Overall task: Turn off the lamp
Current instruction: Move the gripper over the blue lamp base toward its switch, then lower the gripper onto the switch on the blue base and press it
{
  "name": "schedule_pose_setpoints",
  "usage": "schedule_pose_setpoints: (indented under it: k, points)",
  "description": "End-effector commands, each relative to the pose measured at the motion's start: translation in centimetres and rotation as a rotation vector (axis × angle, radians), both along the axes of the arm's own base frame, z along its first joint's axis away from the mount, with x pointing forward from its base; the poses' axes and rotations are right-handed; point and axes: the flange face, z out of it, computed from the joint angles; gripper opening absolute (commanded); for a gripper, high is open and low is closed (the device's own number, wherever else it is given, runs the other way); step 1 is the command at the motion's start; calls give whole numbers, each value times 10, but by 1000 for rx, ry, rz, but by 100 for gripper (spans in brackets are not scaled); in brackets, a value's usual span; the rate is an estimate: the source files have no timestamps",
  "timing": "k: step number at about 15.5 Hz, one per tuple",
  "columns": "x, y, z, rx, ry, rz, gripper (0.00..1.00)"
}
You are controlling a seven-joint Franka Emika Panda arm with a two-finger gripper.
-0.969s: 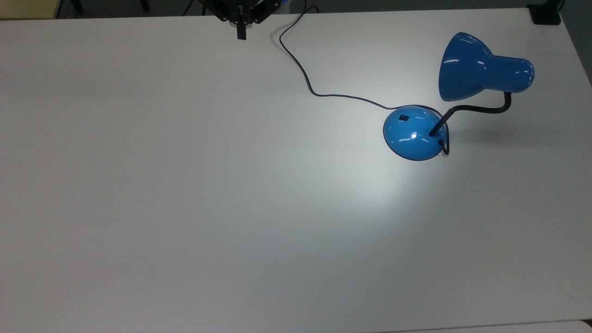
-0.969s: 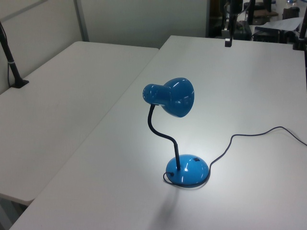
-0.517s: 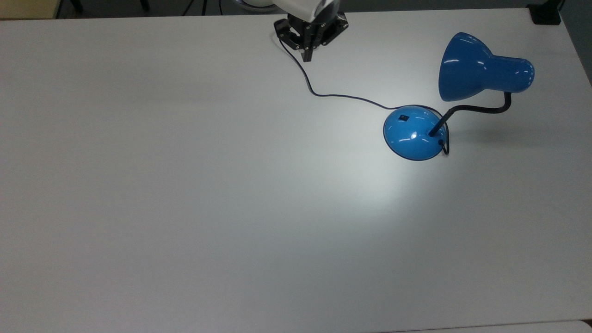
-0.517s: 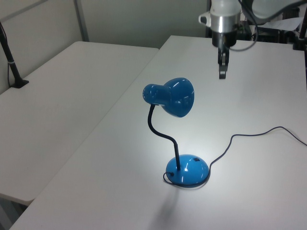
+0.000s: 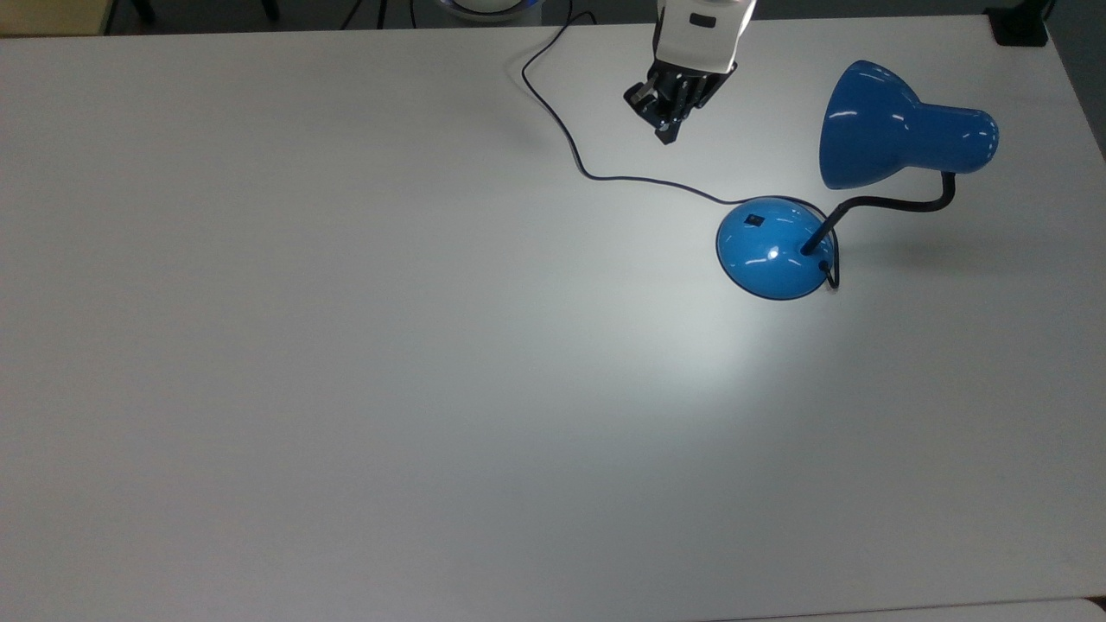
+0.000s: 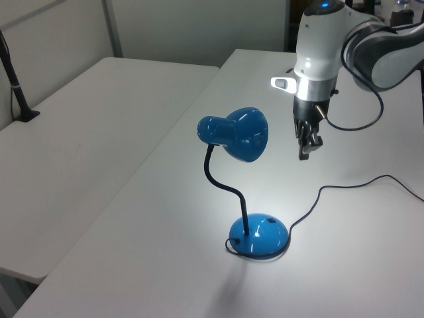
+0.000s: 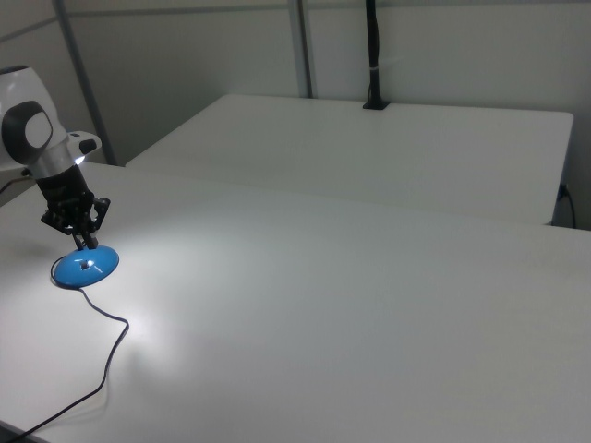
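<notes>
The lamp [image 5: 775,246] stood lit at the top view's right. The gripper [image 5: 666,134], fingers pinched together and holding nothing, hung in the upper middle. Approach step; next, probably lower onto the switch [image 5: 755,219].

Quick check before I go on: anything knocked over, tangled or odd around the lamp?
Nothing stands out. The lamp stands upright on its base, lit, with a bright patch on the table. Its cord trails loosely across the table, not snagged. The claw hangs above the table, apart from the lamp and cord.
</notes>
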Motion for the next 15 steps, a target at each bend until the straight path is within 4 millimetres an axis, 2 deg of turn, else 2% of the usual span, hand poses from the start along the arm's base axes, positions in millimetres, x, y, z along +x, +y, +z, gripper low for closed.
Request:
schedule_pose_setpoints:
  k: [1, 6, 15]
  points:
    - [12, 12, -25, 38, -53, 84, 0]
    - [15, 38, -52, 84, -68, 201, 0]
    - [14, 58, -80, 129, -50, 326, 0]
